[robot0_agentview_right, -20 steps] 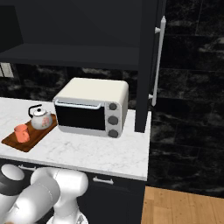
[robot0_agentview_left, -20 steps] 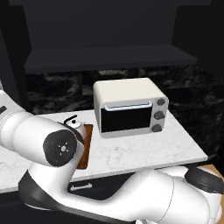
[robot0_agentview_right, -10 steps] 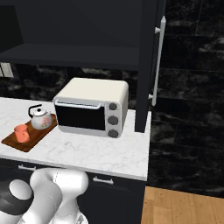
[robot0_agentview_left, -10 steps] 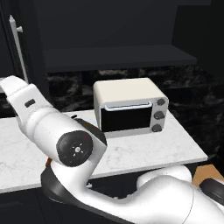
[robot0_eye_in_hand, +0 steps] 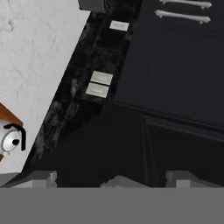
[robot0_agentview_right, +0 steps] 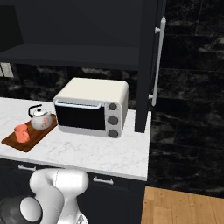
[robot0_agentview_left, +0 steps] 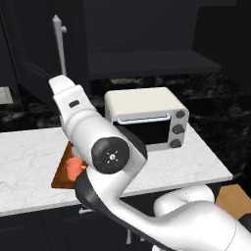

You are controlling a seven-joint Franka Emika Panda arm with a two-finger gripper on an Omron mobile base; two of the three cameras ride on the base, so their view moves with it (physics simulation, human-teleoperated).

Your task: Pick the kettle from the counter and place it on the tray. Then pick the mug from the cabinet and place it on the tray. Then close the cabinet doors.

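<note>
The whitish kettle [robot0_agentview_right: 40, 119] and the orange mug [robot0_agentview_right: 21, 133] both stand on the brown tray [robot0_agentview_right: 29, 139] at the left of the marble counter [robot0_agentview_right: 100, 153]. In the left base view my arm covers most of the tray [robot0_agentview_left: 61, 172] and kettle. The cabinet [robot0_agentview_right: 70, 54] hangs open above. Its left door [robot0_agentview_left: 34, 59] juts out with its silver handle just above my raised hand. The right door [robot0_agentview_right: 146, 65] stands edge-on. My gripper [robot0_eye_in_hand: 113, 179] is open and holds nothing, facing the black backsplash and a black panel [robot0_eye_in_hand: 183, 78]. The kettle [robot0_eye_in_hand: 11, 139] sits at that view's left edge.
A cream toaster oven [robot0_agentview_right: 92, 107] stands mid-counter, right of the tray. Wall outlets [robot0_eye_in_hand: 99, 83] sit on the black backsplash. Dark lower drawers with silver handles [robot0_agentview_right: 104, 179] run under the counter. Wood floor [robot0_agentview_right: 183, 205] shows at the right.
My arm has swung right from the left edge of the left base view, along with the left cabinet door. That door's handle has come further right in the left base view. Kettle, mug and tray have stayed put.
</note>
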